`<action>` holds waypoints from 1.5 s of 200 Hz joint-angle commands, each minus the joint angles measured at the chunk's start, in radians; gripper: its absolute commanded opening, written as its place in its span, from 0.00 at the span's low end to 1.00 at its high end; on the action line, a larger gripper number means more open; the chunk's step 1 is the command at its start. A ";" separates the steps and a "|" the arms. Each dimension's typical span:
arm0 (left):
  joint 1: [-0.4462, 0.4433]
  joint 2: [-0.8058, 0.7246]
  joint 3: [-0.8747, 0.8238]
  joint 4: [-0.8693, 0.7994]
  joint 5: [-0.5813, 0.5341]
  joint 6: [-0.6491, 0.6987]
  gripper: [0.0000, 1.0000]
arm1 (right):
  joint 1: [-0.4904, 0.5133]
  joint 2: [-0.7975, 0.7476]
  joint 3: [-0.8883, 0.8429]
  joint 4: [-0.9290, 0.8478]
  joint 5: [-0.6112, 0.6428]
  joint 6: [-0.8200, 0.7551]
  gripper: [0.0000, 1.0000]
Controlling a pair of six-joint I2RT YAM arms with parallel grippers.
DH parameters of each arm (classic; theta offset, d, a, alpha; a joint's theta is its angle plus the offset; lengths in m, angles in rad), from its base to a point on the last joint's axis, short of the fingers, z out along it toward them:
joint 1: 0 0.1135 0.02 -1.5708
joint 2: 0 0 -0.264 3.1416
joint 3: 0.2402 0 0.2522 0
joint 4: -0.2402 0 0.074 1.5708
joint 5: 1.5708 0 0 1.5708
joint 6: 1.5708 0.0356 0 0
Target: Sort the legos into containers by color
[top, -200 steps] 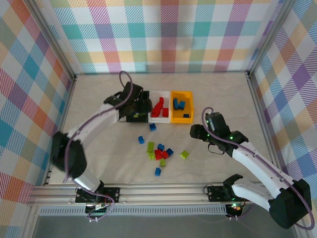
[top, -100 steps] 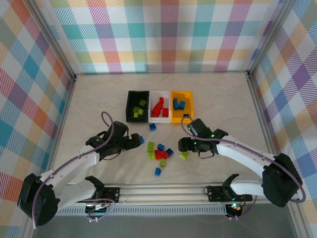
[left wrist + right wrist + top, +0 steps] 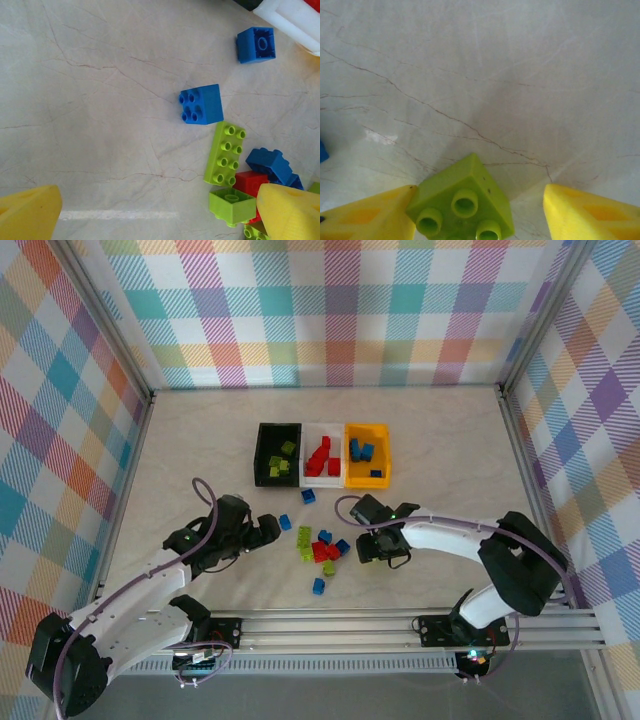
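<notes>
The right gripper (image 3: 480,212) is holding its fingers open around a lime green brick (image 3: 461,202) lying on the counter (image 3: 485,75), the brick's near edge cut off. The left gripper (image 3: 160,215) is hovering open-fingered near a blue brick (image 3: 201,104).

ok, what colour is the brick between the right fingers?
Lime green brick, best in right wrist view.

The left gripper (image 3: 268,531) has left its place above the black bin (image 3: 259,455) at upper centre and now sits lower left of the brick pile (image 3: 320,549), fingers spread. The right gripper (image 3: 373,548) has shifted left from right-centre and now straddles the lime green brick (image 3: 462,204), covering it in the top view.
</notes>
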 commanded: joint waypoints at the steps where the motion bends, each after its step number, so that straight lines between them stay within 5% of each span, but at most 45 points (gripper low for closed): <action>1: 0.018 -0.013 -0.021 -0.004 0.004 -0.012 1.00 | 0.012 0.013 0.026 0.006 -0.001 -0.009 0.59; 42: 0.028 -0.013 -0.016 -0.007 0.010 -0.006 1.00 | 0.011 -0.033 0.024 0.026 -0.004 -0.012 0.40; 95: 0.039 -0.035 -0.025 -0.026 0.004 -0.005 1.00 | 0.011 -0.101 0.191 0.050 -0.071 -0.115 0.35; 149: 0.039 -0.044 -0.044 -0.018 0.041 -0.015 1.00 | 0.007 0.241 0.629 0.111 -0.144 -0.211 0.35; 207: 0.039 -0.062 -0.043 -0.048 0.054 -0.006 1.00 | -0.038 0.631 1.146 -0.022 -0.172 -0.233 0.34; 224: 0.039 -0.059 -0.035 -0.058 0.057 0.003 1.00 | -0.055 0.710 1.258 -0.060 -0.183 -0.225 0.39; 256: 0.039 -0.045 -0.022 -0.063 0.062 0.016 1.00 | -0.067 0.758 1.373 -0.083 -0.184 -0.248 0.68; 300: 0.039 -0.008 0.004 -0.034 0.094 0.033 1.00 | -0.067 0.585 1.191 0.000 -0.150 -0.254 0.73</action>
